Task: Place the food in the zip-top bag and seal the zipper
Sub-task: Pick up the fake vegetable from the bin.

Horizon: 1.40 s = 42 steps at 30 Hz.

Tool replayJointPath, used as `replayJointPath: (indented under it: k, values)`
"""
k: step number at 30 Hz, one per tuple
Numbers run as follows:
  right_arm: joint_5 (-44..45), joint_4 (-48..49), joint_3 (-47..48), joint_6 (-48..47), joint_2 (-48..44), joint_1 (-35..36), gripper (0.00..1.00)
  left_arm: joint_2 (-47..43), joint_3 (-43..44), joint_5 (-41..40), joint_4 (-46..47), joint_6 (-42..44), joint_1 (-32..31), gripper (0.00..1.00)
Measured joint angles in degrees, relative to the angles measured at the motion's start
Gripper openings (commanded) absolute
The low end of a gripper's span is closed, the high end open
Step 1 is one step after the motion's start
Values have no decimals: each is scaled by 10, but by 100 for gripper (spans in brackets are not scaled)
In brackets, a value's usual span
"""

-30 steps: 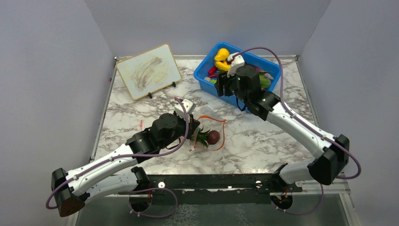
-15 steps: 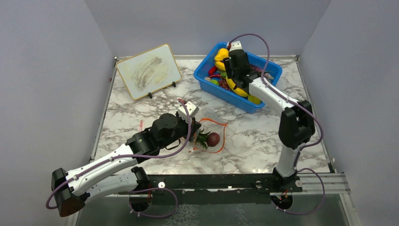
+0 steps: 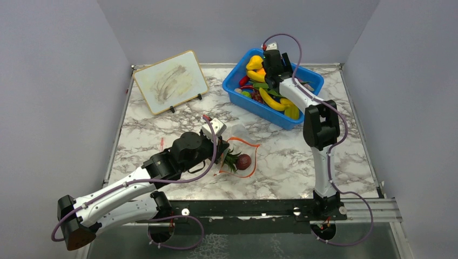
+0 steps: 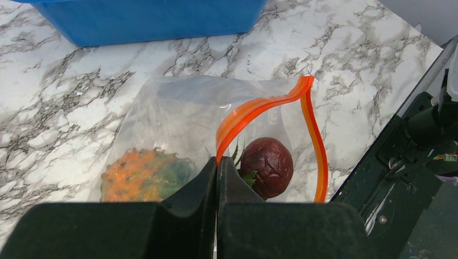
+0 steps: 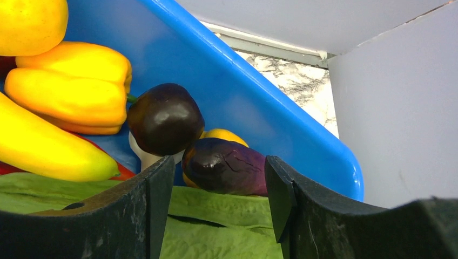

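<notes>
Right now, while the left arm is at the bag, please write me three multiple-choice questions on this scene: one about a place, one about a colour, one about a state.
1. Where does the orange pineapple lie?
A. In the blue bin
B. Inside the zip-top bag
C. On the drawing board

2. What colour is the zipper strip?
A. Blue
B. Green
C. Orange-red

3. In what state is the left tool?
A. Shut on the bag's mouth edge
B. Wide open over the bin
C. Holding a banana

Answers:
1 B: the pineapple shows through the clear film, beside the dark red fruit.
2 C: the left wrist view shows an orange-red band along the mouth.
3 A: it is closed, with one side of the strip pinched in it.
</notes>
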Motion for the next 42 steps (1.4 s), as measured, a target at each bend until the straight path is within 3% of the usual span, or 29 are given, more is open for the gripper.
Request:
replayJointPath:
  k: [14, 23, 32, 42]
  values:
    - [-1, -27, 21, -4, 35, -14, 67, 0, 0, 0, 0, 0, 0, 0]
    - [0, -35, 21, 0, 39, -16, 48, 0, 0, 0, 0, 0, 0, 0]
    - [-2, -32, 16, -2, 31, -15, 36, -5, -11, 0, 1, -1, 0, 0]
    - [-3, -36, -21, 4, -30, -14, 32, -14, -16, 0, 1, -3, 0, 0]
